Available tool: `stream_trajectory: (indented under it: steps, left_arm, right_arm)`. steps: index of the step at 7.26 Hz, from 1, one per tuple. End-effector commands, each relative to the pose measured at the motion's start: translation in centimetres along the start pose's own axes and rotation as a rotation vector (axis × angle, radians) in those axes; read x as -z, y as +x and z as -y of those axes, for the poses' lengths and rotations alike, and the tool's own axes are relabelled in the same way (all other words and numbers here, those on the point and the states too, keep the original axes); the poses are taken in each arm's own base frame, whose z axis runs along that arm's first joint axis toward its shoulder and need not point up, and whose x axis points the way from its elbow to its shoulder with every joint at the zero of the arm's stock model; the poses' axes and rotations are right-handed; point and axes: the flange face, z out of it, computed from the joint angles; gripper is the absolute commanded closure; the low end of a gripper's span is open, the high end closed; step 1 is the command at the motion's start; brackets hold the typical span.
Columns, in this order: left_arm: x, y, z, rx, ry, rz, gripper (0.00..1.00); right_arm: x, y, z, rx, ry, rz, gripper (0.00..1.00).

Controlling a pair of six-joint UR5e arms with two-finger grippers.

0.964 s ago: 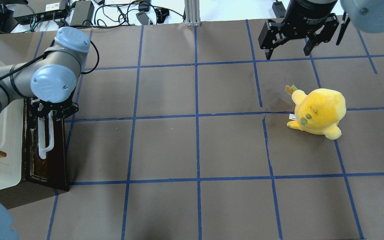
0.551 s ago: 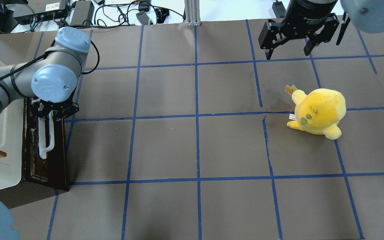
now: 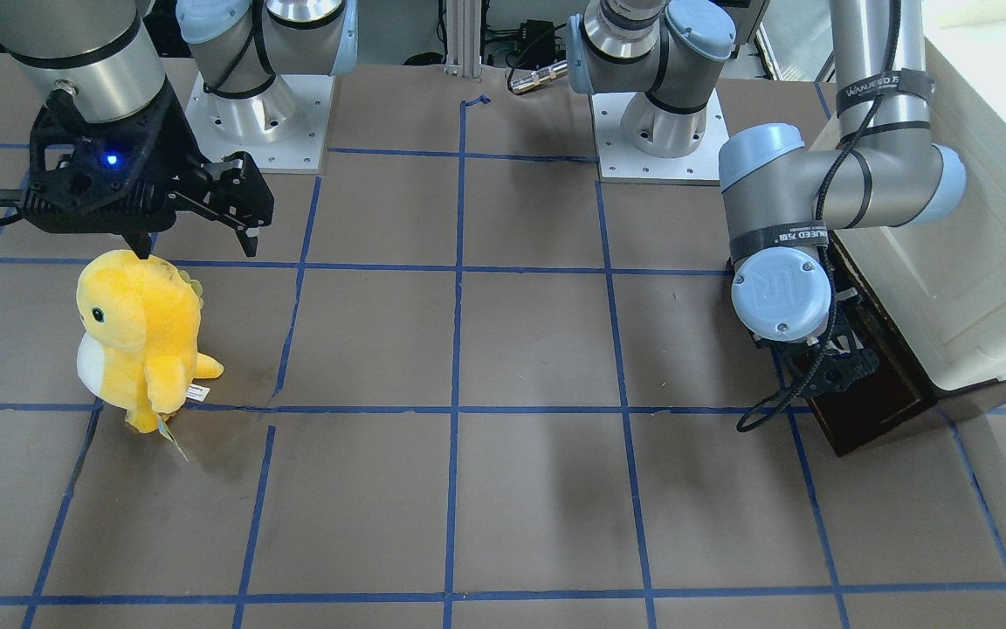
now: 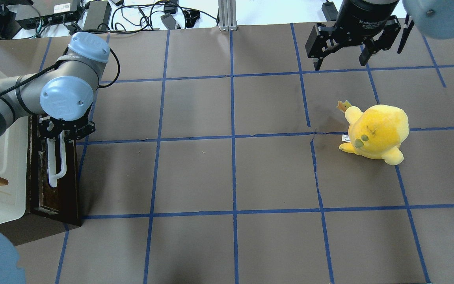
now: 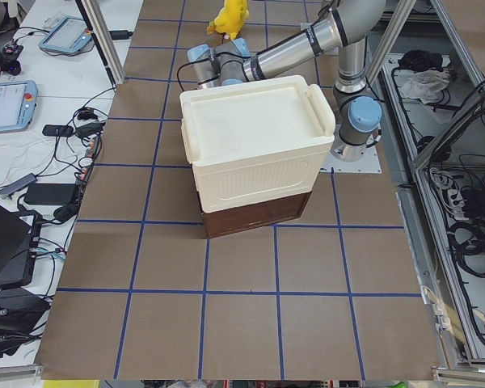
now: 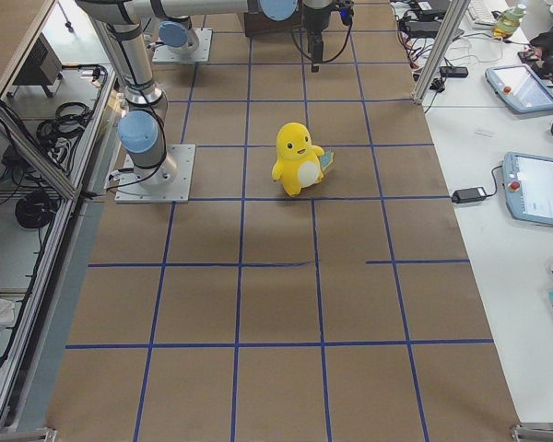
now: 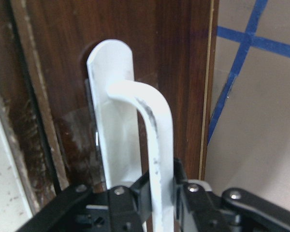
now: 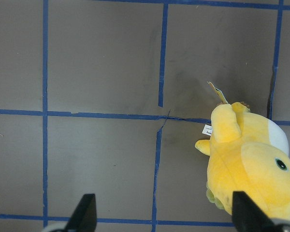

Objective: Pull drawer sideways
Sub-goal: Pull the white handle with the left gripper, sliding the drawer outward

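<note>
Two claws: left claw [image 7: 160,195] clamped on handle [image 4: 50,165]; right claw [image 4: 340,65] wide, empty.
drawer [image 4: 70,183]: left end of surface [image 4: 231,177], under cream cabinet [image 4: 2,169], dark front showing.
handle: white bar on drawer front, between left claw's fingers.
plush [image 4: 376,130]: near right claw, apart.

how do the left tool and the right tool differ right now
The left tool is closed on the white handle of the drawer; the right tool is open and holds nothing. The left tool sits low against the drawer front, while the right tool hangs above the table near the yellow toy. Both are black with two fingers.
</note>
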Motion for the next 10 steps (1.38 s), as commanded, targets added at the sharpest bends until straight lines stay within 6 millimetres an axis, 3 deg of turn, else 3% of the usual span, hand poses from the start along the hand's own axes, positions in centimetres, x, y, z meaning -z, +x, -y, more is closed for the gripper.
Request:
stream_trajectory:
  steps: [1,4,5,7,9,10]
  left_arm:
    - [0.72,0.2,0.05,-0.003,0.008,0.001,1.0]
    - [1.01,0.31,-0.14,-0.002,0.014,0.004,0.98]
    - [1.07,0.2,-0.15,-0.004,0.017,0.01,0.8]
    - [1.07,0.18,-0.15,-0.009,0.017,0.011,0.67]
    - [1.24,-0.01,-0.22,-0.011,0.022,0.013,0.68]
    - [1.24,0.0,-0.22,-0.009,0.021,0.012,0.82]
  right_arm:
    - [0.0,0.0,0.0,0.0,0.0,0.0,0.0]
    - [0.0,0.01,0.0,0.0,0.0,-0.001,0.0]
    - [0.0,0.0,0.0,0.0,0.0,0.0,0.0]
    - [0.0,0.0,0.0,0.0,0.0,0.0,0.0]
    - [0.0,0.0,0.0,0.0,0.0,0.0,0.0]
    - [0.0,0.0,0.0,0.0,0.0,0.0,0.0]
